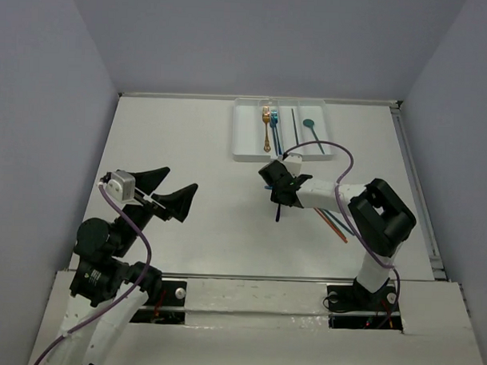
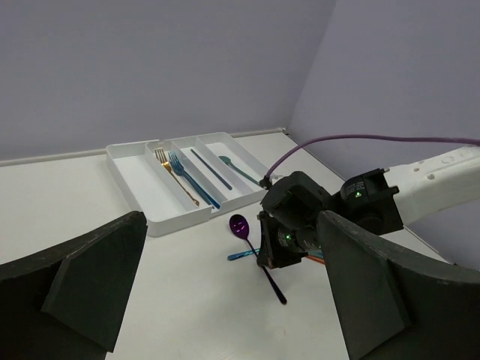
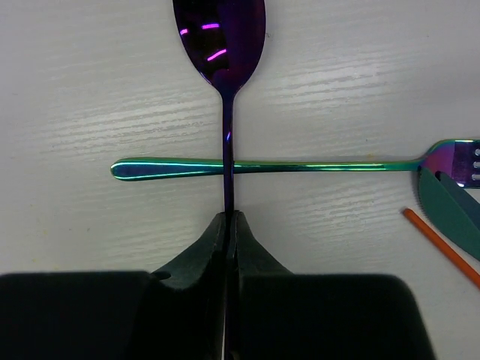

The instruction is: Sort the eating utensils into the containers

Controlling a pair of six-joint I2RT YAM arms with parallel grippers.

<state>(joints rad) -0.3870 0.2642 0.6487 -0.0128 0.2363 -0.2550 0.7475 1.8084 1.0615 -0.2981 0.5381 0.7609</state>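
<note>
Step in hand: the grab on the purple spoon (image 3: 223, 52). My R gripper (image 3: 227, 219) is pressed together on its thin handle, pinching it around the middle, w/ the bowl pointing away from me. The spoon sits on the table near the tray's near edge, about mid-table. Its handle crosses over a green-purple fork (image 3: 300, 165) lying sideways. Can't tell if the spoon is off the surface yet. A red-orange stick (image 3: 439, 244) lies just to the right, apart from my fingers.

My L gripper (image 1: 173, 190) hangs over the left of the table, jaws spread wide, nothing in them.

The white tray (image 1: 245, 138) is at the far side and has 4 long slots. The left slot looks bare. The 2nd holds a gold fork (image 1: 266, 123) and a blue fork (image 1: 273, 129). The 3rd holds a dark stick (image 1: 293, 124), and the right one a teal spoon (image 1: 312, 129).

Next, I reckon: lift straight up so the crossed fork doesn't get dragged along, then swing fwd to the tray. Line the spoon up lengthwise w/ a slot, prob. the right one beside the teal spoon, lower it and let go. The grip is around mid-handle, so the bowl end may droop or pivot. Best go slow.

Several pcs are left on the table by my R arm, so I'd say the task is approx. half done.

Brands or writing: none I can read anywhere, not on the tray, the utensils or the arms.
</note>
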